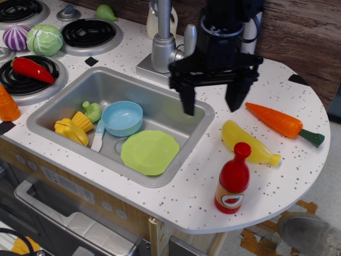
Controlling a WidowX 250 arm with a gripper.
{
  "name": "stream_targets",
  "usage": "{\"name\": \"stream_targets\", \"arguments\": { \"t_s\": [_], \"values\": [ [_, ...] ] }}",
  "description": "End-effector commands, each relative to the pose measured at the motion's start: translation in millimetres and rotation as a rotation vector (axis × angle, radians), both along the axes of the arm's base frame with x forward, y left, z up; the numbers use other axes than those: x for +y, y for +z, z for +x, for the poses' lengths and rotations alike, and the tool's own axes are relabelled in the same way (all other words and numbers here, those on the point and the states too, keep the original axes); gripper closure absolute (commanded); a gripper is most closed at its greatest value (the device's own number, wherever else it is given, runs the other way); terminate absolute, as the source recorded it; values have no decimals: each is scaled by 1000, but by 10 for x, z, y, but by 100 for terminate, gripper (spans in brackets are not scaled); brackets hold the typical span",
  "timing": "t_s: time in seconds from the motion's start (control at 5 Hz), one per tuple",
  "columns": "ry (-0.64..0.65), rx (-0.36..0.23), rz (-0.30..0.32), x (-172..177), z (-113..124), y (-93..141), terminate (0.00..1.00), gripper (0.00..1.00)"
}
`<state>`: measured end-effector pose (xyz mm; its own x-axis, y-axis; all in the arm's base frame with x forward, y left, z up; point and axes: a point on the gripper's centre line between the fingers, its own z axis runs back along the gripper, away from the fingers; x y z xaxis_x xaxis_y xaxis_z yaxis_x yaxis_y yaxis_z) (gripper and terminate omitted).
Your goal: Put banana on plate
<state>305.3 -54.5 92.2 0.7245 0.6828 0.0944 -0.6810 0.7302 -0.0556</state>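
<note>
The yellow banana point(248, 142) lies on the speckled counter right of the sink, behind the red bottle. The lime-green plate point(149, 152) lies in the sink's front right part. My black gripper point(212, 105) hangs open and empty above the sink's right rim, its two fingers spread wide, just up and left of the banana and not touching it.
An orange carrot point(282, 122) lies right of the banana. A red sauce bottle point(233, 180) stands in front of it. The sink point(64, 101) also holds a blue bowl point(122, 118), yellow corn point(73, 127) and a utensil. The faucet point(163, 40) stands behind.
</note>
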Motion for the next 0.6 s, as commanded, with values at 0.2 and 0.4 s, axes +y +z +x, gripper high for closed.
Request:
{"name": "stream_targets", "arguments": {
  "t_s": [0.2,0.4],
  "values": [
    [89,-66,-93,-271,347,-189,0,0],
    [96,-35,-129,-279,386,-394,0,0]
  ]
}}
